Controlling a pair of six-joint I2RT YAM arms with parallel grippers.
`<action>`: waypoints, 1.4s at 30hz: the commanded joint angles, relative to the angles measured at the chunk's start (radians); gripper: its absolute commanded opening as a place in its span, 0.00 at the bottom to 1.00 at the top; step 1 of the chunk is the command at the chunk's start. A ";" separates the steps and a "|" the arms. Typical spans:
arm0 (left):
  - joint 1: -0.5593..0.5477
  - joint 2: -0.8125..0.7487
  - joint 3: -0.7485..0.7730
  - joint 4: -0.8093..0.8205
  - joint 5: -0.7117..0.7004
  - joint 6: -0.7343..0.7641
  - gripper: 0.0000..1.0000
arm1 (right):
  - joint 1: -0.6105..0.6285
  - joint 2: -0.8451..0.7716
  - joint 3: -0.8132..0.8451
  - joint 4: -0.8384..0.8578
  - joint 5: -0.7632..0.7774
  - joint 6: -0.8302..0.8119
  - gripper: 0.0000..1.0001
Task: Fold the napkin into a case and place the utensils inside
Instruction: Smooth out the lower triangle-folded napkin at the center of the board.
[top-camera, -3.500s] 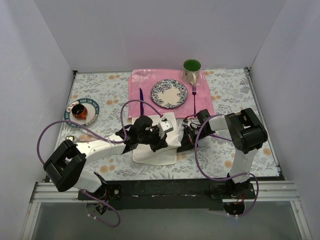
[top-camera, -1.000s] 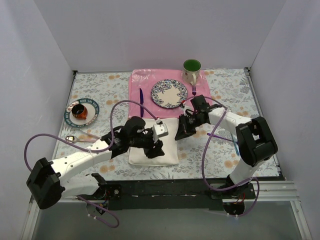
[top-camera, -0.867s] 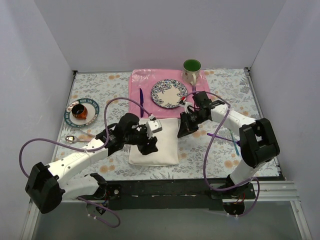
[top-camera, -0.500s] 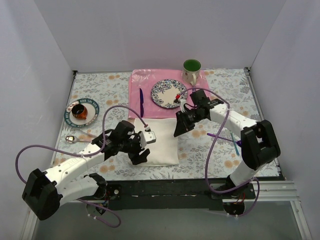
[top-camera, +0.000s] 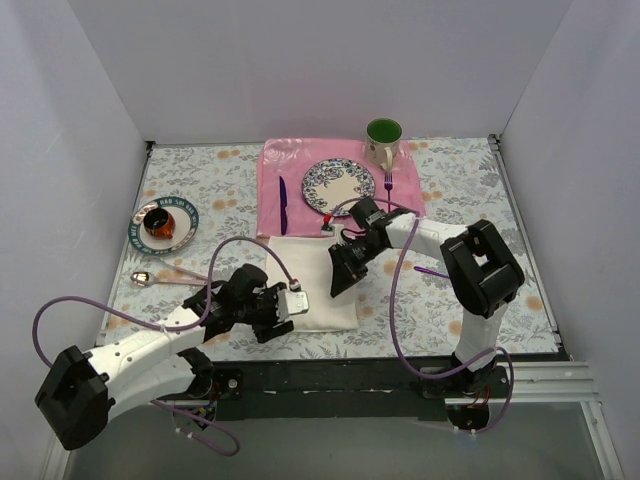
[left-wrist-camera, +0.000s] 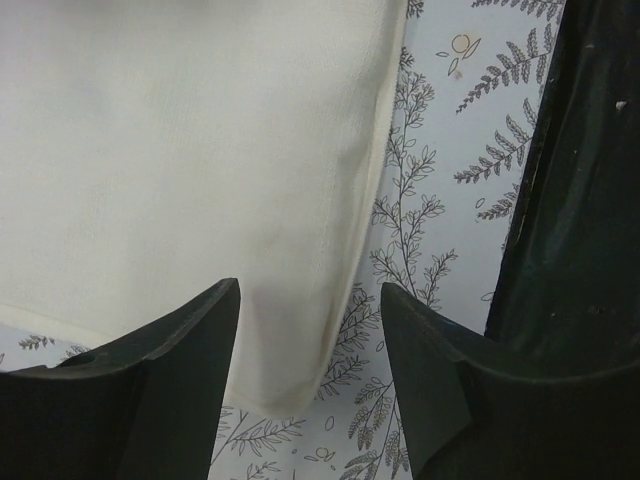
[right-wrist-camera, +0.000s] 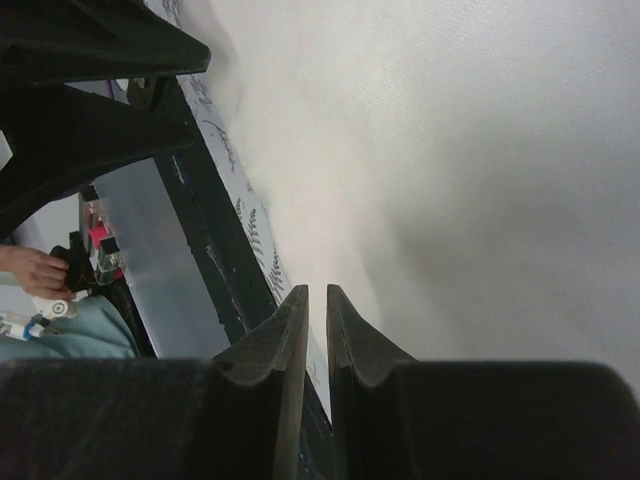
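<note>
Folding the napkin (top-camera: 312, 283) seems underway; left gripper (left-wrist-camera: 310, 320) apart, right gripper (right-wrist-camera: 317, 310) nearly together, both empty; next likely needs an edge pinch

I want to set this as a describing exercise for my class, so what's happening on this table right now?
A folded cream napkin is being worked on from both sides. The left gripper hovers open over one corner; the right gripper, nearly closed, is above the cloth's right side. A spoon lies far left, not yet tucked in.
</note>
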 joint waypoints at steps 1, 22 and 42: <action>-0.097 -0.038 -0.042 0.118 -0.080 0.039 0.60 | 0.010 0.057 0.008 0.018 -0.044 0.014 0.20; -0.299 0.100 -0.131 0.291 -0.256 0.020 0.35 | 0.008 0.115 -0.014 -0.007 -0.026 -0.045 0.20; -0.293 0.100 0.053 0.139 -0.151 -0.144 0.00 | 0.010 0.103 -0.014 -0.057 -0.015 -0.129 0.20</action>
